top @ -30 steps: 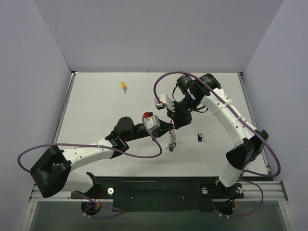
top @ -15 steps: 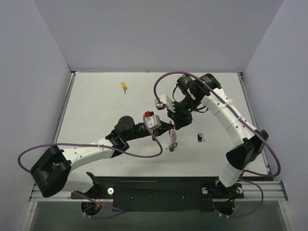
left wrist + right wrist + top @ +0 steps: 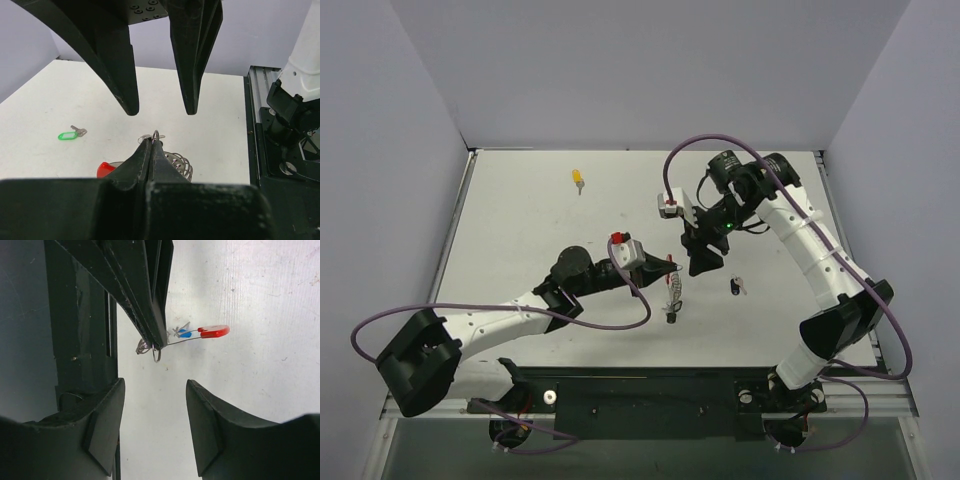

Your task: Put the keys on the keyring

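Observation:
My left gripper [image 3: 670,264] is shut on the keyring [image 3: 672,297], pinching the thin wire ring [image 3: 156,136] at its very tips [image 3: 151,144]. The red tag [image 3: 104,168] and wire coils [image 3: 181,165] hang below. In the right wrist view the ring [image 3: 156,355] sticks out past the left fingers [image 3: 148,305], with the red tag [image 3: 215,331] to the right. My right gripper [image 3: 704,264] stands open just beside the ring, nothing between its fingers [image 3: 106,426]. A black key [image 3: 734,287] lies right of the grippers, a yellow key [image 3: 578,178] at the far left, a green key [image 3: 67,135] beyond the right gripper.
The right gripper's two black fingers [image 3: 192,60] fill the top of the left wrist view, close above the ring. The right arm's base and the table's metal rail [image 3: 257,130] lie to the right. White walls close the table on three sides.
The right gripper has opened and risen slightly, still beside the keyring. The left gripper has closed fully on the ring and shifted slightly nearer.

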`<state>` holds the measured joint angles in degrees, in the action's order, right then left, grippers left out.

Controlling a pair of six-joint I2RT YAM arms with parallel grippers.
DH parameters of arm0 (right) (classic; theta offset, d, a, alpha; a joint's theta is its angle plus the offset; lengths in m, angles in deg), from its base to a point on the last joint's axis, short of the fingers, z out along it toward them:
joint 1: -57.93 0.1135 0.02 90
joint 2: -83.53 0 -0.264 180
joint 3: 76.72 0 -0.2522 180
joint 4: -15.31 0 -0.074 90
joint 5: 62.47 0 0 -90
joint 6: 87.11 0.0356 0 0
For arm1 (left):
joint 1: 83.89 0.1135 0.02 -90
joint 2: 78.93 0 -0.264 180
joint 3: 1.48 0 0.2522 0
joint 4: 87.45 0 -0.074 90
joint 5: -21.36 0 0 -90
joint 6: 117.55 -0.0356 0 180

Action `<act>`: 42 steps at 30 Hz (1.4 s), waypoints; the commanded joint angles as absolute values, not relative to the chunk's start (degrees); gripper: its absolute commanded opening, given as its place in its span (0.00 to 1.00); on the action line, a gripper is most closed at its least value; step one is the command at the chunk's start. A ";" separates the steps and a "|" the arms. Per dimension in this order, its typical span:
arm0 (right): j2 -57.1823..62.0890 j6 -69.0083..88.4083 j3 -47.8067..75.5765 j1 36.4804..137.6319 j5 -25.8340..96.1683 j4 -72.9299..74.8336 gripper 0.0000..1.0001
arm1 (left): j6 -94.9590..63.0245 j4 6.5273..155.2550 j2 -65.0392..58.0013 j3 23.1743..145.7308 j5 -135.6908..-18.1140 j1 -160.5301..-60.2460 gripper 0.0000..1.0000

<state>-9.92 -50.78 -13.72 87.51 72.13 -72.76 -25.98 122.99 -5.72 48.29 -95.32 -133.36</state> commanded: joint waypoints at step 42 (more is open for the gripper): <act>-7.87 -63.12 -10.59 85.61 87.12 -79.40 0.46 | -8.21 138.11 -8.00 45.77 -102.57 -128.10 0.00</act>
<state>-8.82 -61.47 -10.97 85.70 84.06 -73.35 -8.45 132.68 -7.03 45.52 -100.98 -128.40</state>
